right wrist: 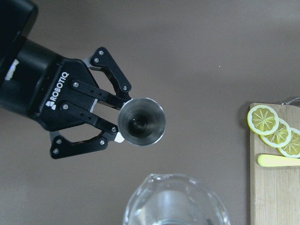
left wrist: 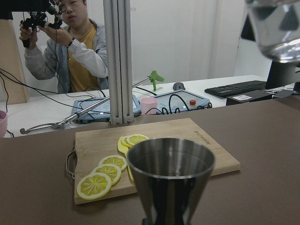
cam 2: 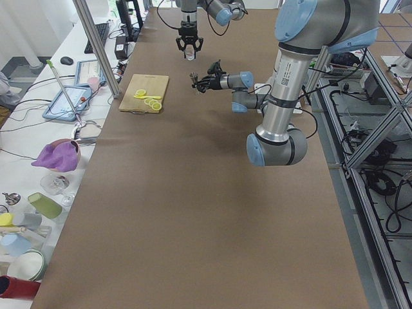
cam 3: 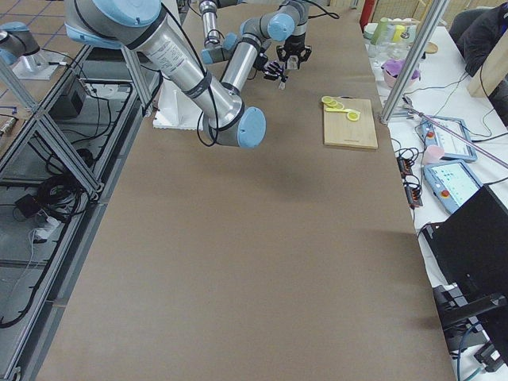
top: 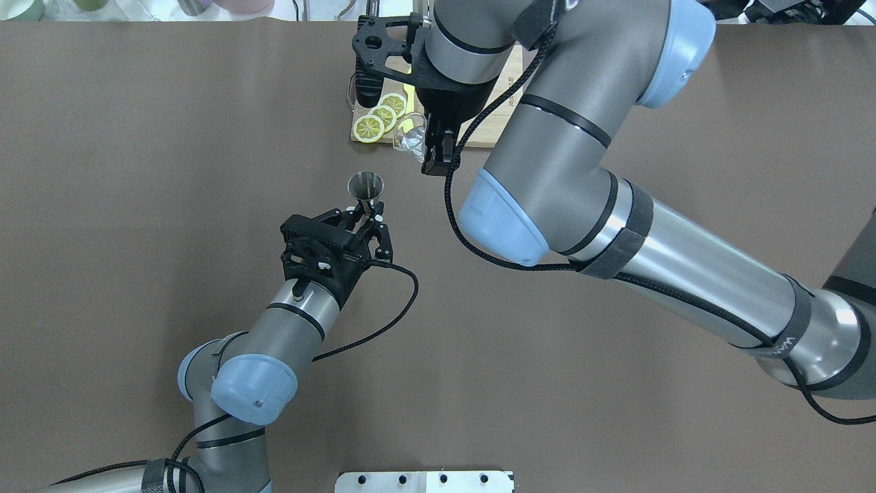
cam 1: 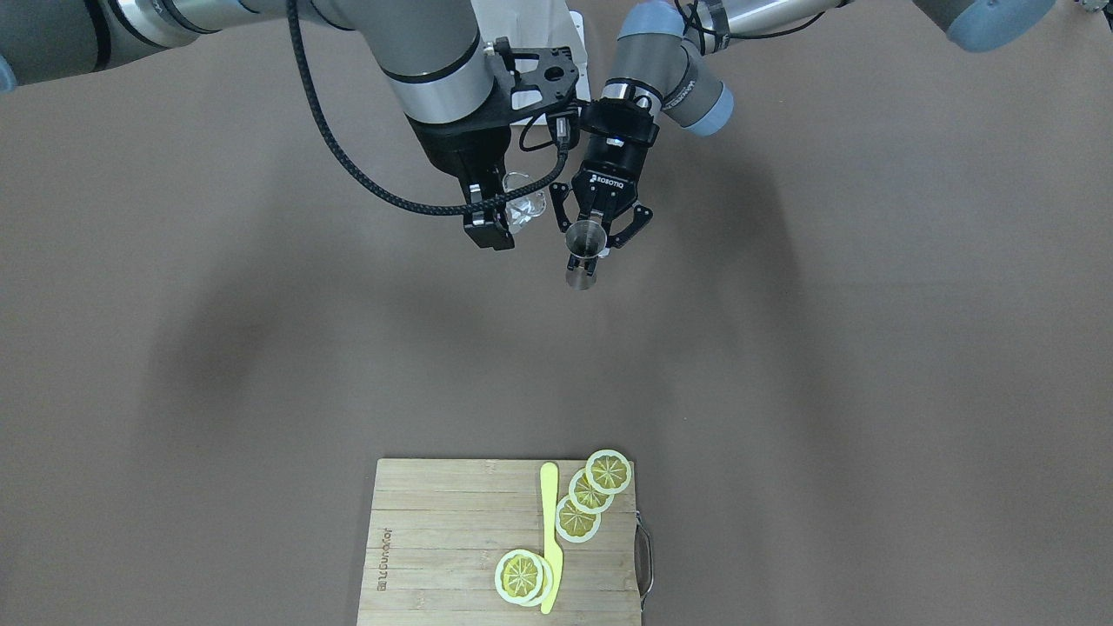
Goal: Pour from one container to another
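A steel jigger [top: 365,186] stands upright in the air over the brown table, with my left gripper [top: 366,211] shut on its narrow waist. The front view shows the same jigger [cam 1: 584,248] in that left gripper [cam 1: 593,246]. A clear glass [top: 409,135] hangs just beyond and to the right of it, held by my right gripper [top: 424,147], which is shut on its side. In the right wrist view the glass rim [right wrist: 176,201] sits close beside the jigger mouth [right wrist: 141,121], apart from it. Seen from the left wrist, the glass [left wrist: 276,28] is higher than the jigger [left wrist: 171,178].
A wooden cutting board [cam 1: 435,522] lies at the table's far side with lemon slices [cam 1: 591,496] and a yellow knife [cam 1: 549,539] on it. Beyond the table edge a person [left wrist: 70,51] stands by a metal post [left wrist: 117,61] and a side table with cups.
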Motion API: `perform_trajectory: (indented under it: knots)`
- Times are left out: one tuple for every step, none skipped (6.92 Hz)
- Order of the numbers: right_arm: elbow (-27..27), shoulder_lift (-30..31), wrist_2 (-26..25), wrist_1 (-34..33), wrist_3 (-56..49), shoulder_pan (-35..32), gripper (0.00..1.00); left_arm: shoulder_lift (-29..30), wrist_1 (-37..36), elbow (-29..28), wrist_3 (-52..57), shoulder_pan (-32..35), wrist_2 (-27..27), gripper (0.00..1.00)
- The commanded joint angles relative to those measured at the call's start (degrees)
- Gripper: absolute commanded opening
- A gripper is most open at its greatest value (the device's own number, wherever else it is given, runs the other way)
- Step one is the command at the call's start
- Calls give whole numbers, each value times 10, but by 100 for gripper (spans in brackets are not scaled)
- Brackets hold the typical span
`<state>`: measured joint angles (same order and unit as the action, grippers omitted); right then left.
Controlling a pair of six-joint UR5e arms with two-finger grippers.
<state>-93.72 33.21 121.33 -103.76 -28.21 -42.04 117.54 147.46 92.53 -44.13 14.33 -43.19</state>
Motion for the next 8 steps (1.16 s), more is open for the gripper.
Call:
perform_trajectory:
  knots:
    - [17,-10,-4,0,0,2,0,1,0,2,1,-4,-1,0]
    - [14,-9,-4,0,1,2,0,1,0,2,1,-4,-1,0]
    - [5,-5,-1,1,0,3,0,0,0,2,1,-4,-1,0]
    - [-14,0,2,0,0,4,0,1,1,2,1,-6,-1,0]
    - [-36,11,-1,-1,0,9,0,1,1,4,1,-6,-1,0]
    - [-58,29,-10,-4,1,24,0,0,1,7,1,-7,-1,0]
    - [-61,32,-19,-5,1,28,0,0,1,9,1,-7,-1,0]
    - [-61,36,-34,-5,1,40,0,0,1,10,1,-7,-1,0]
